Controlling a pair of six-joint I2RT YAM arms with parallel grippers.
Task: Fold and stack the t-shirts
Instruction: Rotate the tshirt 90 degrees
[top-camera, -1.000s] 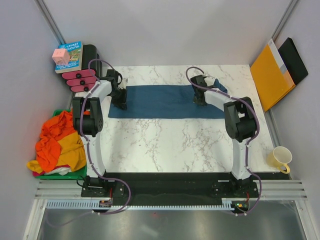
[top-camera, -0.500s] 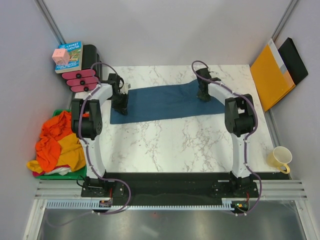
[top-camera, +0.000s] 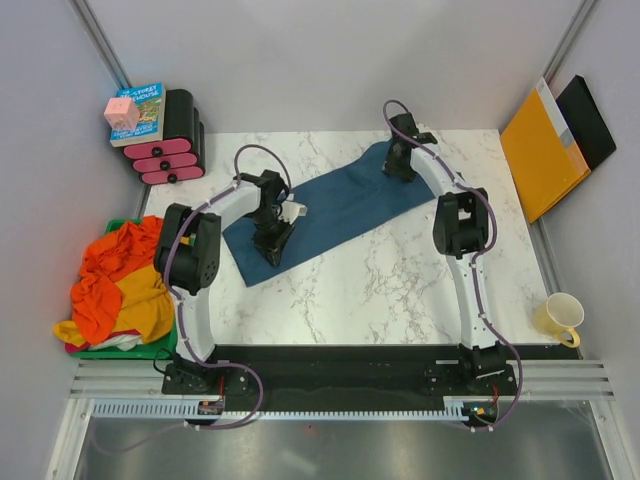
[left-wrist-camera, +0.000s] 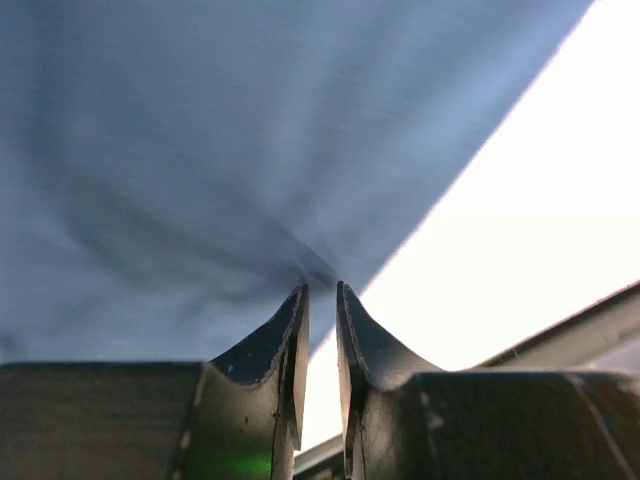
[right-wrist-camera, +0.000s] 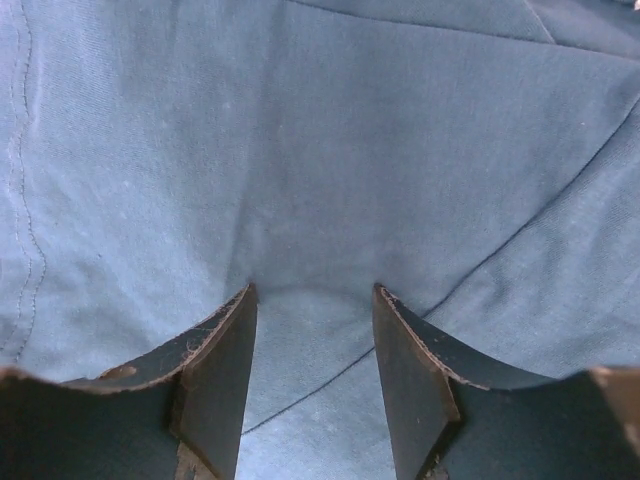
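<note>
Left hand (left-wrist-camera: 320, 295): fingers pinched on dark teal t-shirt (top-camera: 340, 205) at its near-left end, likely to carry a fold. Right hand (right-wrist-camera: 312, 295): fingers apart over far end. Shirt lies slanted across tabletop (top-camera: 380, 280).

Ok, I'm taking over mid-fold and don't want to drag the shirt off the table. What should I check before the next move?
1. Grip of the left claw on the blue t-shirt: ok, the cloth puckers into its nearly shut tips.
2. Grip of the right claw: not ok, its fingers stand apart over flat cloth.
3. Shirt fully on the table: ok, it lies diagonally inside the edges.
4. Folded layers lined up: cannot tell from these views.
5. The orange and yellow shirts out of the way: ok, heaped beside the table's left edge.
</note>
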